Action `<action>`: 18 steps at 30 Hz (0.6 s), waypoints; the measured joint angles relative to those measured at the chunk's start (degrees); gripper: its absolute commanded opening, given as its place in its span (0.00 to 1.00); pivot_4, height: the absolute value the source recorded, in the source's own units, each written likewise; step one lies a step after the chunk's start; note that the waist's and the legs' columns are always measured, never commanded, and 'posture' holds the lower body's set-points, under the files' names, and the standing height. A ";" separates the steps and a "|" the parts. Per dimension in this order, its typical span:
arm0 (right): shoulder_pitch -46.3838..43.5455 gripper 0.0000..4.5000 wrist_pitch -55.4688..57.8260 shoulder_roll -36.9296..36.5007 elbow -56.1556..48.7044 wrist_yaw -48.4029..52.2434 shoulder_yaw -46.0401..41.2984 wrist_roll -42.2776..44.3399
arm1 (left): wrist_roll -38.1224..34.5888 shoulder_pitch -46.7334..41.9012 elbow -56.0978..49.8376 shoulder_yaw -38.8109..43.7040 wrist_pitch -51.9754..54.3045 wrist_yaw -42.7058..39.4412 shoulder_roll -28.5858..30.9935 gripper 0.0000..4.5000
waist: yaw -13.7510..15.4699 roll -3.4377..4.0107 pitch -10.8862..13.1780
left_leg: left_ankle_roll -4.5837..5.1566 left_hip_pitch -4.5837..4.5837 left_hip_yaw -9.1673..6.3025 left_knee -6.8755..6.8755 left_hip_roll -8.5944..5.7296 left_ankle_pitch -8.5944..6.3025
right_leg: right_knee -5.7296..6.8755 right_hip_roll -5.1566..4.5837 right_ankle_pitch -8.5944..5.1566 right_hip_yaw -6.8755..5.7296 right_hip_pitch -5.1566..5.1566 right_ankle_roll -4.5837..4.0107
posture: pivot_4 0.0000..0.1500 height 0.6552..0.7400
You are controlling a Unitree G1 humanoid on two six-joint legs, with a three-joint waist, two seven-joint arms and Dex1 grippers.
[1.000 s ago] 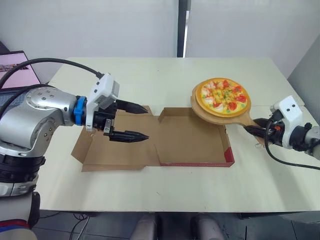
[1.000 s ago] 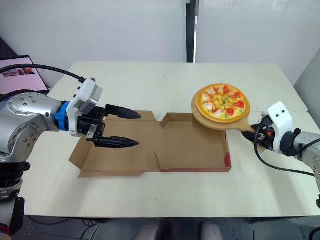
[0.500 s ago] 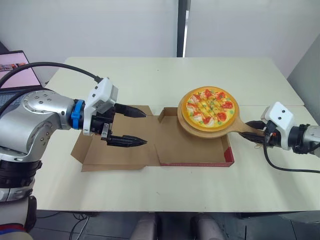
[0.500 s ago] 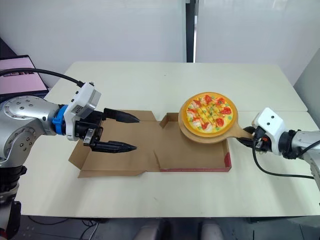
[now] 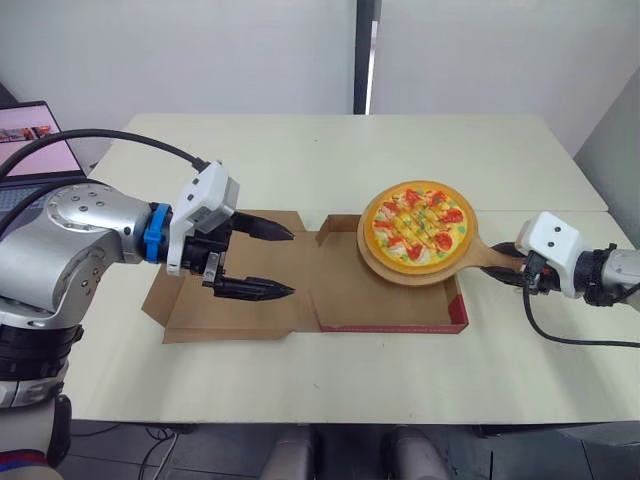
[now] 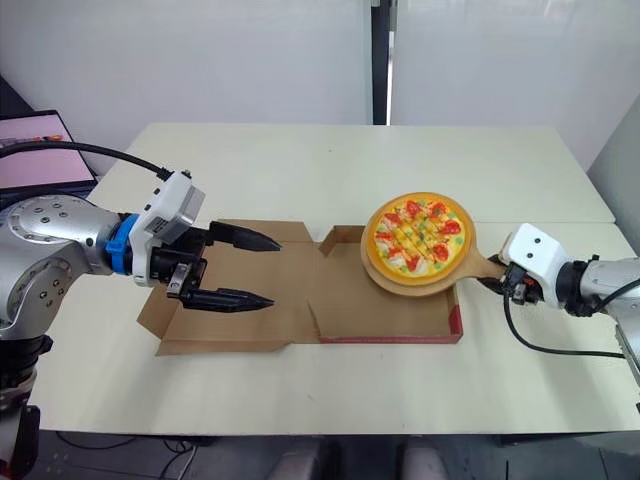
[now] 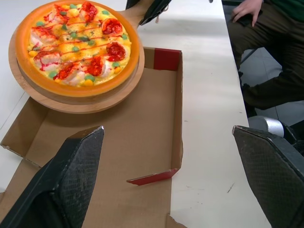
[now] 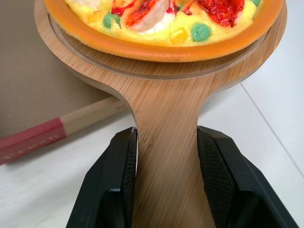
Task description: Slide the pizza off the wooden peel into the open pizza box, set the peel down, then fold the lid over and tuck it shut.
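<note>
The pizza (image 5: 415,222) lies on the round wooden peel (image 5: 398,268), which hovers over the far right part of the open cardboard box (image 5: 350,295). My right gripper (image 5: 518,272) is shut on the peel handle (image 8: 166,156), with one black finger (image 8: 116,180) on each side of it. The peel's front edge overhangs the box base (image 7: 142,123). My left gripper (image 5: 290,262) is open, held above the flat lid (image 5: 225,312) with nothing between its fingers. The box's front wall is red (image 5: 395,325).
A screen (image 5: 30,130) stands off the table's far left corner. In the left wrist view a person's hand (image 7: 247,8) and legs show beyond the table's right side. The tabletop (image 5: 300,160) lies bare behind the box.
The right gripper carried the peel and pizza left and lower, from beyond the box's right corner to over its base. The left gripper drifted slightly toward the front, still open.
</note>
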 measured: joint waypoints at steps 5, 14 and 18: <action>-0.80 0.36 -2.82 -0.03 1.57 0.32 0.07 -1.84 | 0.00 0.00 -0.03 0.00 -0.01 -0.03 0.00 1.00 | 0.00 0.00 0.00 | -0.05 0.00 0.01 0.01 -0.01 0.03 | 0.00 0.00 0.00 0.00 0.00 0.00 | 1.00 0.86; -1.16 0.36 -6.10 -0.70 3.29 1.76 0.05 -3.68 | 0.01 0.00 -0.02 -0.02 -0.08 -0.16 -0.01 1.00 | 0.00 0.00 0.00 | -0.04 0.00 0.01 0.01 0.00 0.03 | 0.01 0.00 0.00 0.00 0.00 0.00 | 1.00 0.86; -1.16 0.36 -8.01 -1.32 3.47 2.74 -0.20 -3.88 | 0.02 0.00 -0.01 -0.06 -0.16 -0.34 -0.01 1.00 | 0.00 0.00 0.00 | -0.04 0.00 0.01 0.01 0.00 0.02 | 0.01 0.00 0.00 0.00 0.00 0.00 | 1.00 0.86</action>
